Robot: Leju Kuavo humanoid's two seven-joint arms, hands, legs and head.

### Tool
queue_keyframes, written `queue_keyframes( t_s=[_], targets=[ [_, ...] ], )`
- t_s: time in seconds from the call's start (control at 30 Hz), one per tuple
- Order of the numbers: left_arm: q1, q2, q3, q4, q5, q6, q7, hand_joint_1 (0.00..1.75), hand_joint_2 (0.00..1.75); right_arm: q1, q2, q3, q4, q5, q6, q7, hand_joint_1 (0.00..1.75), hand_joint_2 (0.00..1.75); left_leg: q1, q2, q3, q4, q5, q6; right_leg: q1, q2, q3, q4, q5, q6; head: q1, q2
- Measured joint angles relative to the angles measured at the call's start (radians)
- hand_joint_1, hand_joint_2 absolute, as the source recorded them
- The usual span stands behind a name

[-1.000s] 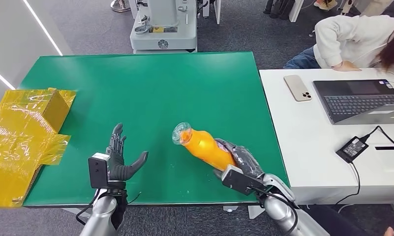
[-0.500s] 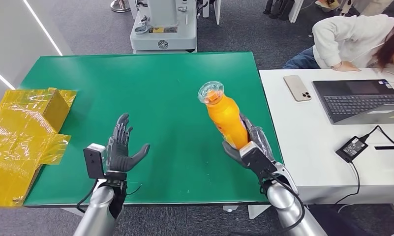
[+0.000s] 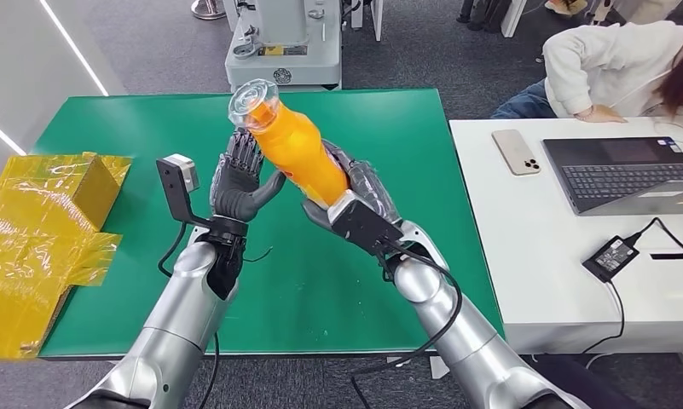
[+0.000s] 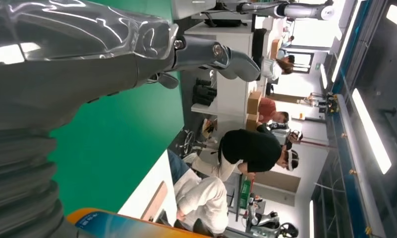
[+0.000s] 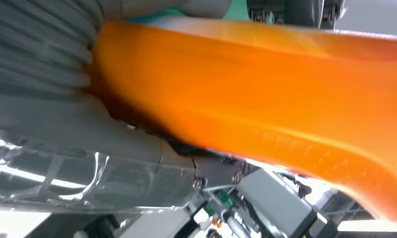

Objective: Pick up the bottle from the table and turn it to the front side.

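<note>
Head view: right hand (image 3: 355, 192) grips the tilted bottle (image 3: 297, 153); open left hand (image 3: 240, 183) seemingly touches it.

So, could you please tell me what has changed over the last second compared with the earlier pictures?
The right hand, gripping the orange bottle throughout, lifted it higher above the green table and swung it up and to the left. The left hand rose from low over the table to meet it, its open palm now beside the bottle. The yellow boxes, phone and laptop stayed put.
</note>
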Motion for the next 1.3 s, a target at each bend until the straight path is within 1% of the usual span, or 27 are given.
queue_keyframes(
  t_s=[0.23,0.47,0.6,0.7,0.8,0.93,1.17,1.3],
  targets=[
    [-0.036,0.015,0.0,0.068,0.021,-0.028,-0.002,0.0,1.75,-0.056,0.013,0.039,0.046,0.035,0.008,0.033,1.74,1.75,0.0,0.0,-0.001,0.0,0.0,0.0,0.0,0.0,0.0,0.0,0.0,0.0,0.0,0.0],
    [-0.056,0.052,0.0,0.106,0.001,0.007,-0.001,0.0,1.75,-0.085,0.013,0.049,0.078,0.058,-0.015,0.051,1.75,1.75,0.0,0.001,-0.001,0.001,0.0,0.0,0.0,0.001,-0.001,0.0,0.0,0.0,0.0,0.0],
    [-0.064,0.073,0.0,0.118,-0.003,0.02,-0.008,0.0,1.75,-0.086,0.005,0.031,0.081,0.056,-0.043,0.062,1.75,1.75,0.0,0.0,-0.001,0.0,0.0,0.0,0.0,0.0,-0.002,0.0,0.0,0.0,0.0,0.0],
    [-0.065,0.09,0.0,0.124,-0.007,0.027,-0.017,0.0,1.75,-0.085,-0.015,0.002,0.09,0.08,-0.079,0.067,1.75,1.75,0.0,0.0,-0.001,0.0,0.0,0.0,0.0,0.0,-0.001,0.0,0.0,0.0,0.0,0.0],
    [-0.065,0.109,0.0,0.13,-0.007,0.029,-0.024,0.0,1.75,-0.081,-0.039,-0.028,0.102,0.095,-0.096,0.06,1.74,1.75,0.0,0.0,-0.001,0.001,0.0,0.0,0.0,0.001,-0.001,0.0,0.0,0.0,0.0,0.0],
    [-0.065,0.127,0.0,0.137,0.0,0.04,-0.028,0.0,1.75,-0.081,-0.053,-0.056,0.121,0.106,-0.109,0.049,1.74,1.75,0.0,0.0,-0.001,0.001,0.0,0.0,0.0,0.001,-0.001,0.0,0.0,0.0,0.0,0.0],
    [-0.065,0.14,0.0,0.138,0.004,0.021,-0.028,0.0,1.75,-0.09,-0.057,-0.075,0.168,0.096,-0.105,0.041,1.72,1.75,0.0,0.0,-0.001,0.001,0.0,0.0,0.0,0.001,-0.001,0.0,0.0,0.0,0.0,0.0],
    [-0.065,0.133,0.0,0.139,0.016,-0.013,-0.017,0.0,1.75,-0.105,-0.042,-0.07,0.203,0.085,-0.075,0.02,1.63,1.75,0.0,0.001,-0.002,0.0,0.0,0.0,0.0,0.001,-0.001,0.0,0.0,0.0,0.0,0.0]
  ],
)
